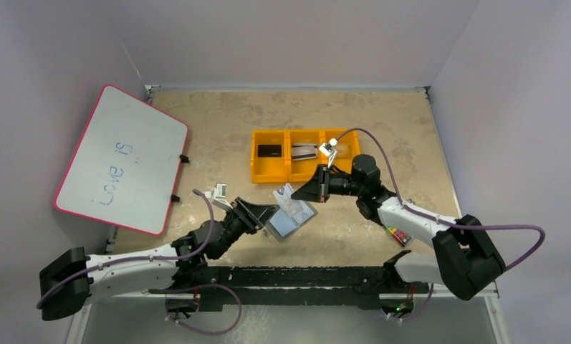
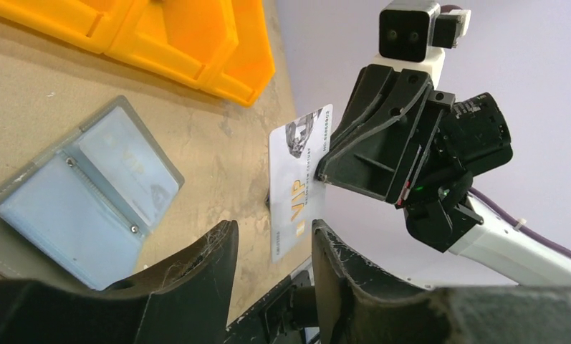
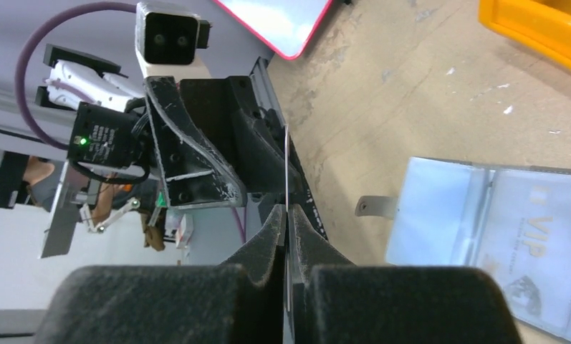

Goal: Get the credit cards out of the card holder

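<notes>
Left jaws stand spread, with a white credit card (image 2: 296, 186) upright between their tips; I see the right jaws pinching its edge. Card holder (image 2: 89, 193) lies open on the tabletop (image 2: 218, 143) beside.

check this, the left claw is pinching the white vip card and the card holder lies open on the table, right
Not quite: the right claw is shut on the white VIP card; the left claw stands open with the card's end between its fingers, as the left wrist view shows. The card holder does lie open on the table.
</notes>
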Available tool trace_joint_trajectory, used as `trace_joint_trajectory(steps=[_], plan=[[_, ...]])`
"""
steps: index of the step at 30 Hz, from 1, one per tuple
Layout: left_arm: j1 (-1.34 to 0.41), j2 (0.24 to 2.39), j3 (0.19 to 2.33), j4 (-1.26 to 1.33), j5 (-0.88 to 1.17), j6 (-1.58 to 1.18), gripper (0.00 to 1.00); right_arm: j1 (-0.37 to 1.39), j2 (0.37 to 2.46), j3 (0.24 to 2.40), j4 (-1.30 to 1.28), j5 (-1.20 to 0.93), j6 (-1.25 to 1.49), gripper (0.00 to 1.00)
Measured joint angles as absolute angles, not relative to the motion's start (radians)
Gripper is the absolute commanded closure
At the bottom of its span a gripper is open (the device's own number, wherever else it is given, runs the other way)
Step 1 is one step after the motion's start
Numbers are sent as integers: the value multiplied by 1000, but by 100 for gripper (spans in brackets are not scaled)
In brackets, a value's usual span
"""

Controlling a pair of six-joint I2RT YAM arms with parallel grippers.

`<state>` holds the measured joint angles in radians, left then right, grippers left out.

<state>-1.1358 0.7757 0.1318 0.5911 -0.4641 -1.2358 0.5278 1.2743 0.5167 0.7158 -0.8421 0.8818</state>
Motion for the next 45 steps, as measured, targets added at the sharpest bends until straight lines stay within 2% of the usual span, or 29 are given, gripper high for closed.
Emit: trace_joint_trajectory(steps=[4, 9, 16, 23, 29, 45], plan=[[-1136, 728, 132, 512, -493, -1236, 55, 528, 1252, 567, 546, -741, 789, 100], [-1136, 682, 137, 364, -548, -1241, 51, 527, 1220, 677, 330, -492, 608, 100], [-1136, 675, 180, 175, -599, -1255, 42, 524, 1205, 733, 300, -223, 227, 100], [-1136, 685, 219, 71, -611, -1254, 39, 523, 1253, 741, 324, -172, -207, 100], [-1136, 664, 244, -21, -619, -1243, 39, 525, 1406, 828, 319, -173, -488, 100], [-1136, 519, 343, -265, -682, -1180, 39, 538, 1712, 1000, 337, -140, -853, 100]])
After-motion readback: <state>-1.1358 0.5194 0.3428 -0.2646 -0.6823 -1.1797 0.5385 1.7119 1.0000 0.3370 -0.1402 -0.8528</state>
